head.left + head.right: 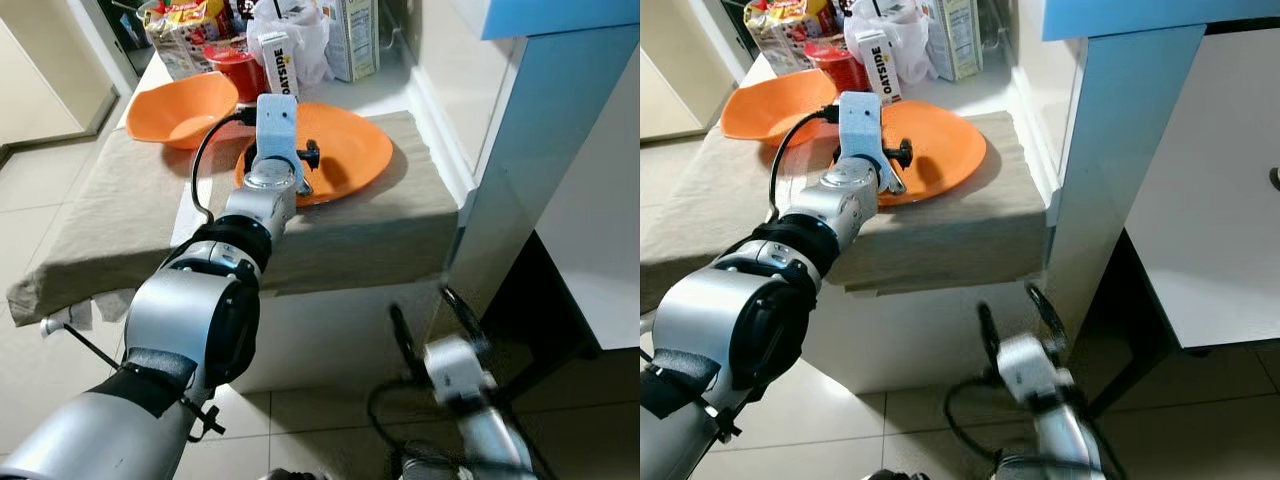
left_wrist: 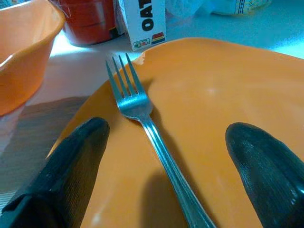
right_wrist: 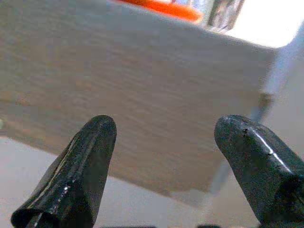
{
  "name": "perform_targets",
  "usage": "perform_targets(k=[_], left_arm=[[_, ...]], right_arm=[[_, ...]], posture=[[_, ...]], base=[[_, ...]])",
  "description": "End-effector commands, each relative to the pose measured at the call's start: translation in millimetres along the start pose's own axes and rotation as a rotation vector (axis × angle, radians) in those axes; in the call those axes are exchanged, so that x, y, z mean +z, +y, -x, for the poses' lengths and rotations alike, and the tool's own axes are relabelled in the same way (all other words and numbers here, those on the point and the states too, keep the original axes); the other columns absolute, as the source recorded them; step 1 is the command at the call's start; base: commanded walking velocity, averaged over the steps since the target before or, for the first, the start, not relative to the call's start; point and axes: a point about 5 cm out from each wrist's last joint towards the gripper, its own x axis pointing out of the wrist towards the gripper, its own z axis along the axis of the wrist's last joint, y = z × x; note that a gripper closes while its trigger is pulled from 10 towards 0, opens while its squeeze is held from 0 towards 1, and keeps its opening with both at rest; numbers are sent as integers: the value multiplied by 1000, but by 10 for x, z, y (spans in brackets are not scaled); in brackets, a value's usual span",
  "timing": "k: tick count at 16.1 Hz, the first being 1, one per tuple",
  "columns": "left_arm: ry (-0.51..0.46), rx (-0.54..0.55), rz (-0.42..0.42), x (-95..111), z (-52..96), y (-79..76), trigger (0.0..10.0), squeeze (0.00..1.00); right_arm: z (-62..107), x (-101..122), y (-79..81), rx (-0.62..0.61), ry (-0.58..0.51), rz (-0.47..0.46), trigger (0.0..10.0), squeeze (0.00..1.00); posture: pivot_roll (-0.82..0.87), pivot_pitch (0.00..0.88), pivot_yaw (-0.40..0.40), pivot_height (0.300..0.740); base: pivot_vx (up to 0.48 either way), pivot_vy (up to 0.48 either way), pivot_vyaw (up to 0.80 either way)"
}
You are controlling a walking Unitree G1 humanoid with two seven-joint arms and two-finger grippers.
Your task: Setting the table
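Note:
An orange plate [image 1: 352,150] lies on the tan cloth covering the table [image 1: 120,210]. A steel fork [image 2: 135,102] rests on the plate, tines pointing toward the far rim. My left gripper [image 2: 167,128] reaches over the plate's near side, open, one black finger [image 2: 76,161] on each side of the fork's handle without touching it. In the head views the wrist block [image 1: 277,125] partly hides those fingers. My right gripper [image 1: 430,320] hangs low in front of the table's side, above the tiled floor, open and holding nothing.
An orange bowl [image 1: 185,105] sits left of the plate. Behind it stand a red cup [image 1: 238,68], an Oatside carton [image 1: 277,65] and bags and boxes of groceries. A white cabinet with a blue top [image 1: 560,130] stands close on the right.

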Motion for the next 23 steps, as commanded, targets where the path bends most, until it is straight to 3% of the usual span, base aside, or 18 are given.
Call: perform_targets(k=[1,3,4,5,7,10,16,23], left_arm=[[23,36,-12,-58,-10,112,10000,0],[19,36,-28,-53,-10,112,10000,0],[21,40,-35,-58,-11,121,10000,0],[20,42,-40,-58,-11,126,10000,0],[25,53,-43,-72,-13,161,10000,0],[32,53,-37,-88,-14,173,10000,0],[46,12,-32,-117,-5,72,10000,0],[17,-25,-29,-13,0,-19,10000,0]], right_arm=[[-117,-89,-17,53,19,6,10000,0],[-327,88,-484,42,-37,21,10000,0],[-538,277,-640,72,-95,23,10000,0],[-643,390,-660,89,-108,8,10000,0],[-727,854,-599,129,-206,-10,10000,0],[-661,1002,-501,157,-230,-41,10000,0],[-539,1097,-463,179,-162,-93,10000,0],[-485,1106,-419,202,-125,-113,10000,0]], posture=[[-324,58,168,735],[-321,54,171,735],[-321,54,171,735],[-321,54,171,735],[-304,49,160,735],[-310,53,160,735],[-329,52,176,735],[-334,42,184,735]], base=[[0,0,0],[0,0,0],[0,0,0],[0,0,0],[0,0,0],[0,0,0],[0,0,0],[0,0,0]])
